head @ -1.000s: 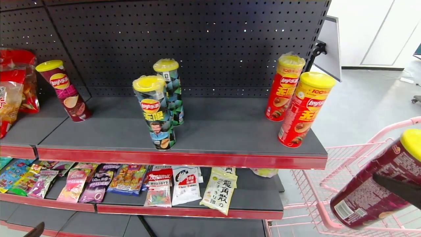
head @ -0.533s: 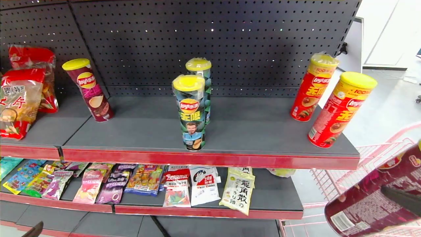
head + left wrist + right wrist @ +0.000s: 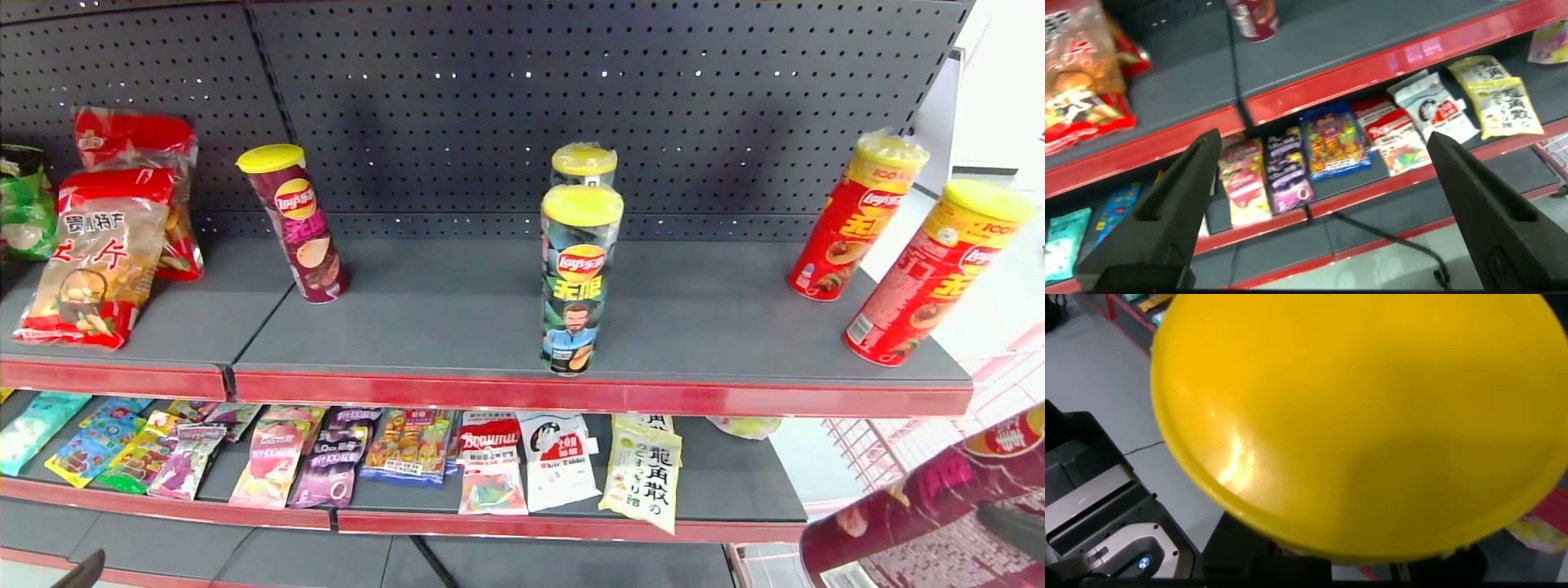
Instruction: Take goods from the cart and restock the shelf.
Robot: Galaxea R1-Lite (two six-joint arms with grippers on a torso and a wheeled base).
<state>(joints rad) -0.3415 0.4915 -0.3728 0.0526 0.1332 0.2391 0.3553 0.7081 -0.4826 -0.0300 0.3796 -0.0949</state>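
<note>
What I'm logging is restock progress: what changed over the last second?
The whole robot shifted left along the dark grey shelf; nothing there moved. The right tool stays shut on the tilted maroon cylindrical chip can with yellow lid. The left tool stays open.

Red snack bags (image 3: 90,261) are propped at the far left; flat candy packets (image 3: 269,461) are laid in a row lower down; a black cable (image 3: 426,562) is trailed underneath.

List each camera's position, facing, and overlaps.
Head: on head, looks forward-down at shelf; right gripper's finger across held maroon can, lower right.
Left wrist: looks at lower tier's snack packets between open fingers of left gripper.
Right wrist: looks onto maroon can's yellow lid.
Shared: snack packets, head and left wrist; maroon can, head and right wrist.
</note>
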